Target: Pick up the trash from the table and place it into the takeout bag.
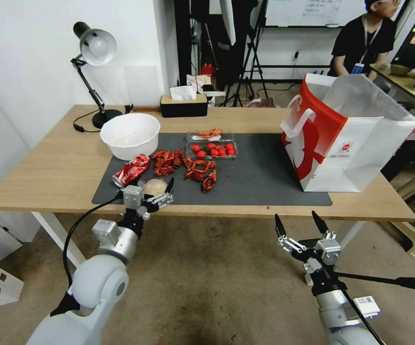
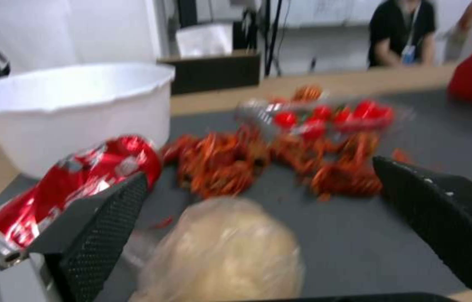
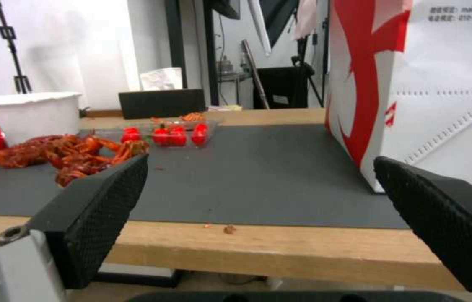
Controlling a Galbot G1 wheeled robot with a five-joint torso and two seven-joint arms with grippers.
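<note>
L gripper (image 1: 155,191) open – round bagged lump (image 1: 155,187)

the table (image 1: 63,167) has a matt light-wood top, overlaid with a smooth, matt dark grey mat (image 1: 260,177). on the mat, the takeout bag (image 1: 346,143) is smooth red-and-white paper with a slight sheen; well apart from the bag, the crushed red soda can (image 1: 132,170) is glossy creased metal, the lump (image 2: 225,256) just beside the can sits in thin clear film, and the white bowl (image 1: 130,135) looks like smooth plastic. the finger pads (image 3: 99,218) of the right gripper (image 1: 300,225) are matt black with a fine knurled texture on bare metal mounts.
</note>
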